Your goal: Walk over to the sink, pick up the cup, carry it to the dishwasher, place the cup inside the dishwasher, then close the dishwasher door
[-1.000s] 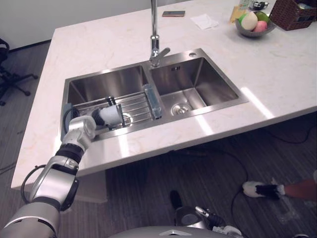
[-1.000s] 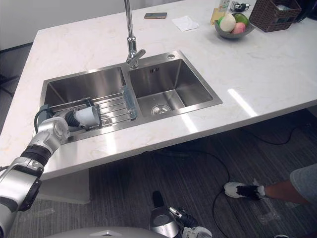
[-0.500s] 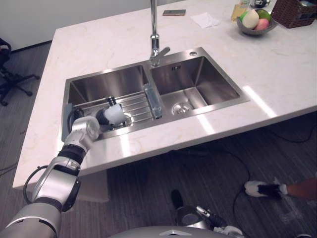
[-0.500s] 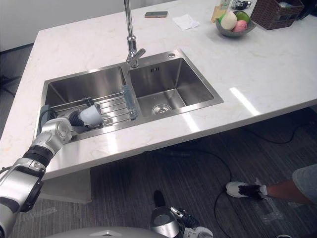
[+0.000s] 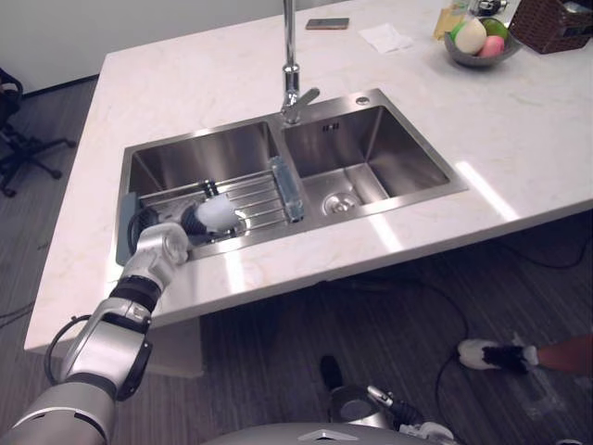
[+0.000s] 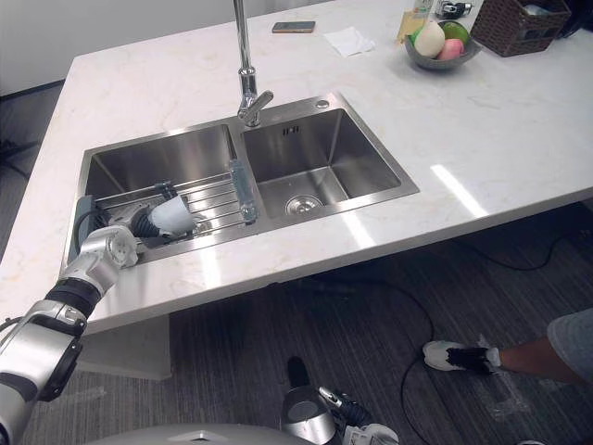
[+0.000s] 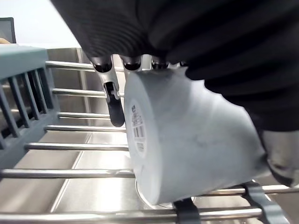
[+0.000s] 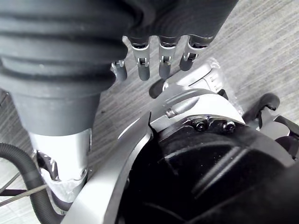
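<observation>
Change: since a second ago the left hand [image 5: 165,243] and the cup [image 5: 216,214] sit slightly farther along the rack toward the sink's divider, and the forearm lies lower.
Office chair [image 5: 11,139]: on the floor at the far left, well apart from the counter [image 5: 185,83].
Left hand: reaches over the counter's front edge into the left basin [image 5: 204,158]; its fingers [image 7: 114,105] curl over the top of the cup, with the thumb on the other side.
Cup: white, on its side in the left hand, flat end pointing away from the wrist, just over the bars of the rack [image 5: 255,197]; I cannot tell whether it rests on them.
Rack: wire bars with grey-blue ends, spanning the front half of the left basin.
Sink [image 5: 408,199]: steel, two basins set in the pale counter.
Faucet [image 5: 290,65]: upright behind the divider.
Right basin [image 5: 371,148]: drain [image 5: 339,201] near its front left corner.
Phone [image 5: 324,23]: flat at the counter's far edge.
Napkin [image 5: 384,38]: just right of the phone.
Fruit bowl [image 5: 477,46]: grey, holding fruit, near the basket [image 5: 556,20].
Person's shoe [image 5: 489,354]: on the floor at lower right.
Right hand [image 8: 166,58]: hangs over the floor, fingers [image 8: 143,65] straight, side by side, holding nothing.
</observation>
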